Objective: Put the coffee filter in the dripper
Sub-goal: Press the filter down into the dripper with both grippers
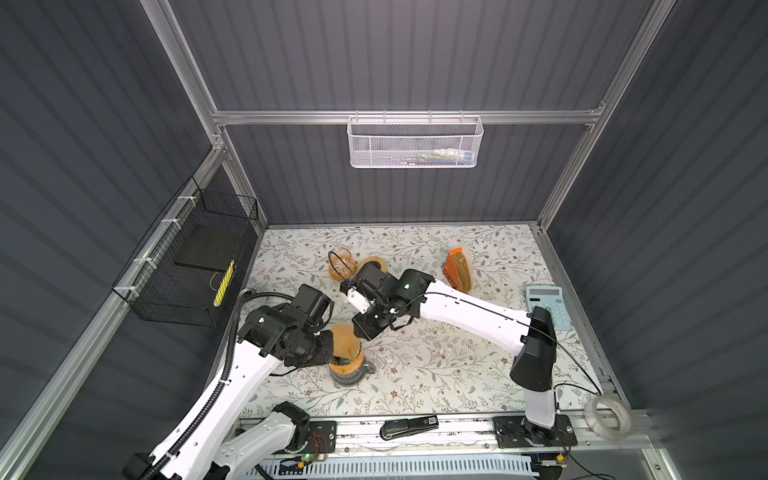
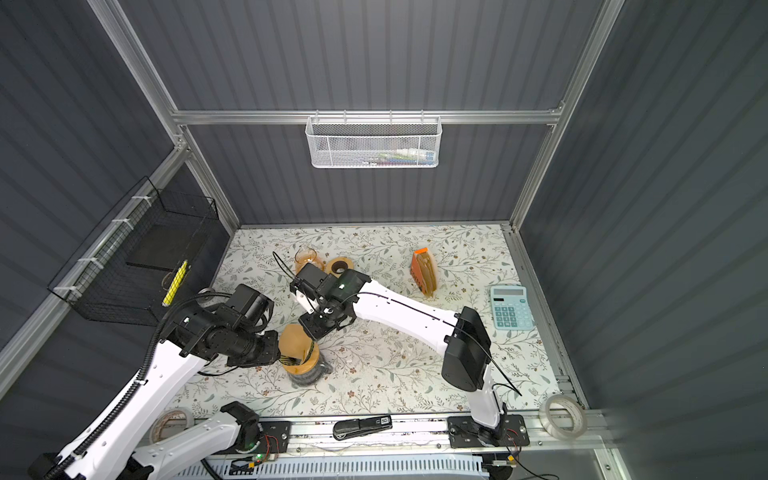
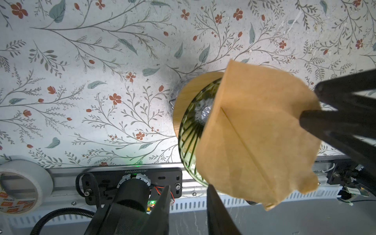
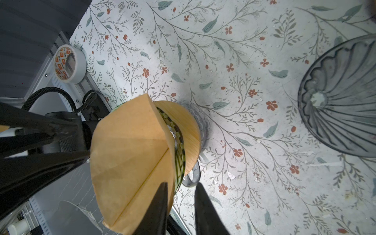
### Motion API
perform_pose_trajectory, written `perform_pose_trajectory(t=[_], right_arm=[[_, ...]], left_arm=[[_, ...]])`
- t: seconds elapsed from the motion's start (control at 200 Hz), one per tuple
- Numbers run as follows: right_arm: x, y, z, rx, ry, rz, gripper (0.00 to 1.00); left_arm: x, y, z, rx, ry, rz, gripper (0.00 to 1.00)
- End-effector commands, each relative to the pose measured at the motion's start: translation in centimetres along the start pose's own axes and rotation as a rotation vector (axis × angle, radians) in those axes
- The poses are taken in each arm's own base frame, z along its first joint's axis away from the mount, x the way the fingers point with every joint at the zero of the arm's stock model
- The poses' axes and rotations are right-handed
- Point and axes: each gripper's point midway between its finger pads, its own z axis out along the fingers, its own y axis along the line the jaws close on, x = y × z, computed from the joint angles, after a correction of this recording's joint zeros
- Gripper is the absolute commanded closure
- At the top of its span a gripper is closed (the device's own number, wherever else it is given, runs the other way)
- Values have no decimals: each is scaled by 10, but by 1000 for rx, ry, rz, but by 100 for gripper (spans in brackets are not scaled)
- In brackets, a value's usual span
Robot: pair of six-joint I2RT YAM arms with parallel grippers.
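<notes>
The brown paper coffee filter (image 1: 344,341) (image 3: 254,132) (image 4: 130,154) is a flattened cone standing tilted in the mouth of the dripper (image 1: 350,368) (image 3: 184,95) (image 4: 190,126). The dripper is green glass with a wooden collar and sits on a clear handled glass. My left gripper (image 3: 189,187) is at the filter's left edge with its jaws apart and nothing between them. My right gripper (image 4: 182,184) comes in from the far side, jaws apart. The filter's rim just reaches into its gap but is not pinched. Most of the dripper's bowl is hidden by the filter.
A clear ribbed glass funnel (image 4: 341,101) lies behind the dripper. An amber glass (image 1: 341,264), a brown tape roll (image 1: 372,264) and an orange filter pack (image 1: 457,270) stand further back. There is a calculator (image 1: 546,305) at the right edge. A stapler (image 1: 409,428) and tape rolls (image 1: 609,415) (image 3: 20,183) lie on the front rail.
</notes>
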Motion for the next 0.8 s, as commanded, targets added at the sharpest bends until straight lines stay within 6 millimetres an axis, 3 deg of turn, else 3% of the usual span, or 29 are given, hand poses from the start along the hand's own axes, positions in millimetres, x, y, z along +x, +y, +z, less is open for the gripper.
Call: perform_pose_trajectory(t=[0.0,0.595,0.795], right_arm=[[1,-1,4,20,15,-12,74],[3,8,7,16,25,-30,74],[2,10,5,15,22,-36,74]], left_arm=[[7,7,0,-26,12,-9,69],[7,9,3,-36,10,-13,68],[-2,2,-12,-4,-40,-13,68]])
